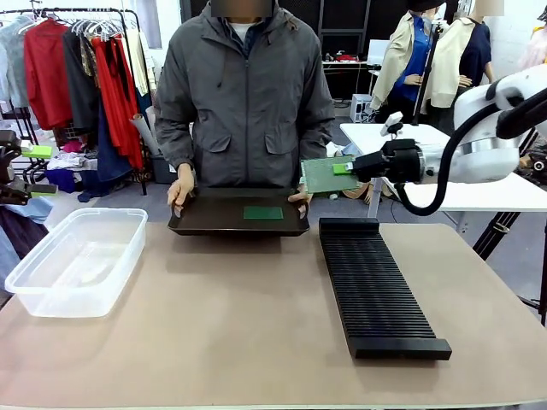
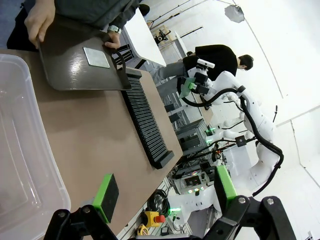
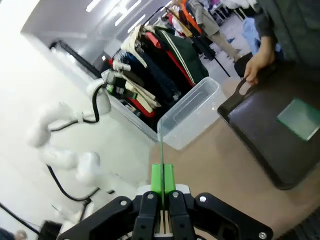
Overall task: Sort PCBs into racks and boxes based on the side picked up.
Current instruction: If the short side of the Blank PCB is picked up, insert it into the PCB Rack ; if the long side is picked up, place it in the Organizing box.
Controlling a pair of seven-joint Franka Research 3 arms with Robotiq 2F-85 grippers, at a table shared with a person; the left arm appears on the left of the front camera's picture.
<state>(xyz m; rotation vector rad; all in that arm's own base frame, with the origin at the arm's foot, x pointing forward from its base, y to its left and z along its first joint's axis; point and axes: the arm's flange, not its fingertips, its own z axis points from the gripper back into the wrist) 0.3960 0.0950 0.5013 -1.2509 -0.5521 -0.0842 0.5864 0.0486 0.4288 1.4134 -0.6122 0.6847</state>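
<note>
My right gripper (image 1: 349, 169) is shut on one edge of a green PCB (image 1: 327, 175) and holds it in the air above the long black slotted rack (image 1: 376, 286). In the right wrist view this PCB (image 3: 161, 145) shows edge-on between the green pads of the right gripper (image 3: 162, 181). A second PCB (image 1: 263, 213) lies on a shallow black tray (image 1: 205, 224) that a person holds at the far side. The clear box (image 1: 73, 260) stands at the left. My left gripper (image 2: 165, 195) hangs open and empty over the box's near side (image 2: 20, 150).
The person's hands (image 1: 180, 188) grip both ends of the tray. The rack (image 2: 145, 120) runs along the table's right half, and bare tabletop (image 1: 231, 316) lies between it and the box. A white table (image 1: 444, 162) stands behind on the right.
</note>
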